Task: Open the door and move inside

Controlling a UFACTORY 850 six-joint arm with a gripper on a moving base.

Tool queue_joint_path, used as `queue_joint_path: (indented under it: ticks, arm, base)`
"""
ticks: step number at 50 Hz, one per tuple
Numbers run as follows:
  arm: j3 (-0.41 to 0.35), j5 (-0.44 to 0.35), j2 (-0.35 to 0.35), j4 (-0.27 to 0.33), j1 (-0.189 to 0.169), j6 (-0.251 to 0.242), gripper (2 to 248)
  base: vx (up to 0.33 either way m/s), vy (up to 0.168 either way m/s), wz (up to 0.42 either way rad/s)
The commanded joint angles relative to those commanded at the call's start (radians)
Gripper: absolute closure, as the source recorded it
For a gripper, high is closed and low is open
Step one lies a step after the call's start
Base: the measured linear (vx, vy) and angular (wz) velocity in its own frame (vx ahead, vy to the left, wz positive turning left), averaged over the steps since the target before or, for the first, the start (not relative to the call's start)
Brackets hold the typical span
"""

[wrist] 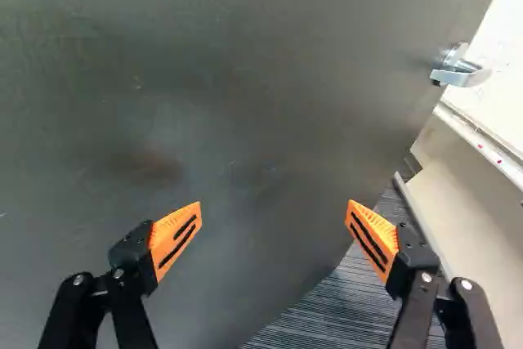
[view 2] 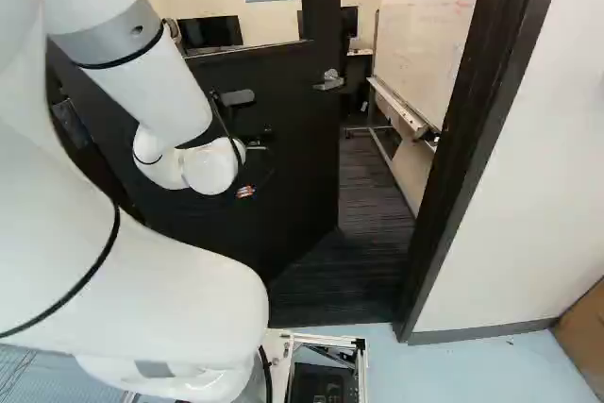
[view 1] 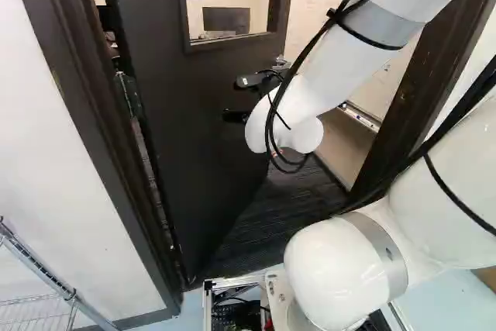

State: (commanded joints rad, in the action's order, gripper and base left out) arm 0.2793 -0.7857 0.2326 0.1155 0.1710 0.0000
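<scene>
In the left base view my gripper (view 1: 236, 116) is at the dark door (view 1: 194, 145), which stands ajar, swung into the room beyond. The wrist view shows the gripper (wrist: 274, 226) open, its orange-padded fingers wide apart with nothing between them and the door face (wrist: 204, 120) ahead. Whether they touch the door I cannot tell. A silver lever handle (wrist: 460, 71) sits near the door's free edge, off to one side of the fingers; the right base view shows this handle (view 2: 329, 80) well beside the arm's wrist.
The door frame's dark post (view 2: 472, 129) stands right of the opening, with white wall beside it. Beyond the doorway lie striped carpet (view 2: 363, 205) and a whiteboard (view 2: 429, 35) on a stand. A wire rack (view 1: 46, 277) is at the left, a cardboard box (view 2: 582, 332) at the right.
</scene>
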Motion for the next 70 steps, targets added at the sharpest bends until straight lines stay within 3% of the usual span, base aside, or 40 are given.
queue_joint_path:
  ticks: [37,70]
  arm:
    - [0.008,0.0,-0.009,-0.009,0.002,0.0,3]
    - [0.074,0.0,-0.082,-0.192,0.02,0.0,3]
  base:
    - [0.007,0.013,0.023]
    - [0.0,0.0,0.0]
